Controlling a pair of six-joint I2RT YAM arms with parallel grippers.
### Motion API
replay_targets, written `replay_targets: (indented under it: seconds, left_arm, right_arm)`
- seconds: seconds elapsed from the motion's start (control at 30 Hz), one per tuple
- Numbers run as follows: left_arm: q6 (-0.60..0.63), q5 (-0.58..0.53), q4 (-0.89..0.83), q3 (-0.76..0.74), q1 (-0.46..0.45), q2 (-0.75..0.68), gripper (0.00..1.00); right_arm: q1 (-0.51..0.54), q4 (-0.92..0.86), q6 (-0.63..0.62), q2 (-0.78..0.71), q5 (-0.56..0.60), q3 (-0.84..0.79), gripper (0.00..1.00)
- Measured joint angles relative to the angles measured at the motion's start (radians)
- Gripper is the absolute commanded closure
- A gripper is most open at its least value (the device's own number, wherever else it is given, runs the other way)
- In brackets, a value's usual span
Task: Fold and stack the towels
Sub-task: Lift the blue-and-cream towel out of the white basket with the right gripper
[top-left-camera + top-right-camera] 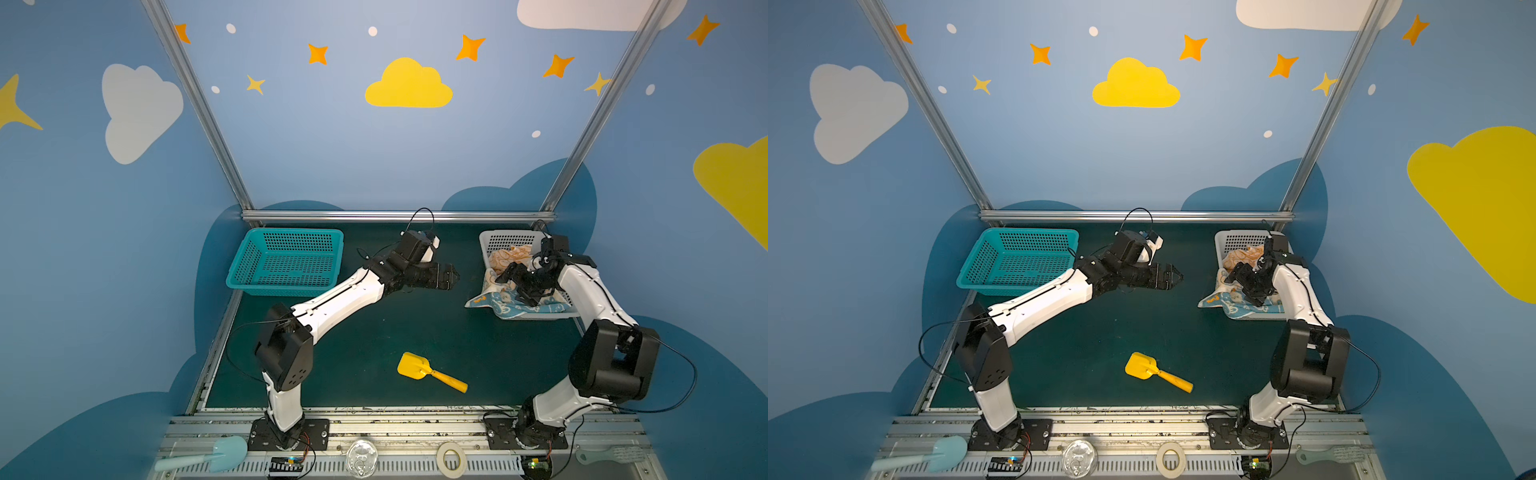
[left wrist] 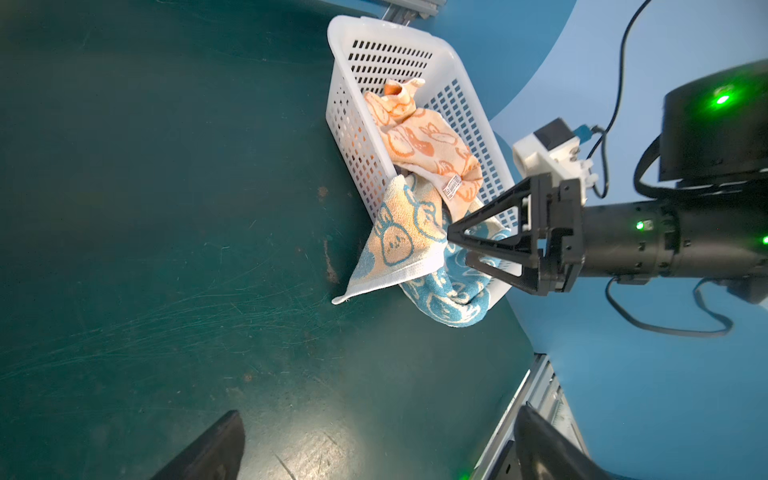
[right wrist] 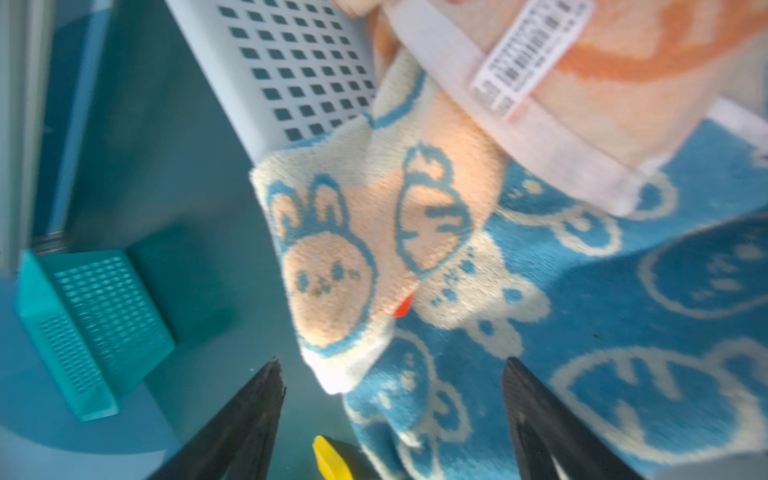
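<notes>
Nearest the lens in both top views, a roll of pale tape (image 1: 451,458) sits on the front rail. Beyond it a yellow plastic toy shovel (image 1: 415,368) lies on the dark green surface (image 1: 374,328). At the far right, a white perforated plastic basket (image 1: 505,241) holds a crumpled orange-and-cream rabbit-print towel (image 1: 509,254). A blue-and-cream rabbit-print towel (image 1: 513,311) drapes over its rim, one corner reaching out over the surface. The right tool (image 1: 517,286) hovers above that blue-and-cream towel; the left tool (image 1: 455,277) hangs mid-surface, spread. A teal perforated plastic basket (image 1: 291,240) at far left holds no towel.

From the left wrist view, the right tool's prongs stand apart over the blue cloth, pinching nothing.

From the right wrist view, the same spread prongs frame a turned-up corner of that towel.

Judging by this, nothing is folded or stacked yet. Picking out the first towel looks like the step in hand, and every fold is left to do.
</notes>
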Motion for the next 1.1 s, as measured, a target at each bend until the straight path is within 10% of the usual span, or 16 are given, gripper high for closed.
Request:
replay_targets:
  seconds: [0.37, 0.8, 1.1]
  left_arm:
    - [0.056, -0.049, -0.055, 0.079, -0.013, 0.064, 0.0]
    - [0.073, -0.074, -0.064, 0.079, -0.017, 0.064, 0.0]
    - [0.113, -0.134, -0.076, 0.079, -0.018, 0.064, 0.0]
  right_arm:
    - [-0.019, 0.1, 0.054, 0.043, -0.101, -0.037, 0.41]
    - [-0.065, 0.166, 0.087, 0.075, -0.154, -0.074, 0.94]
    - [-0.067, 0.138, 0.089, 0.058, -0.155, -0.042, 1.0]
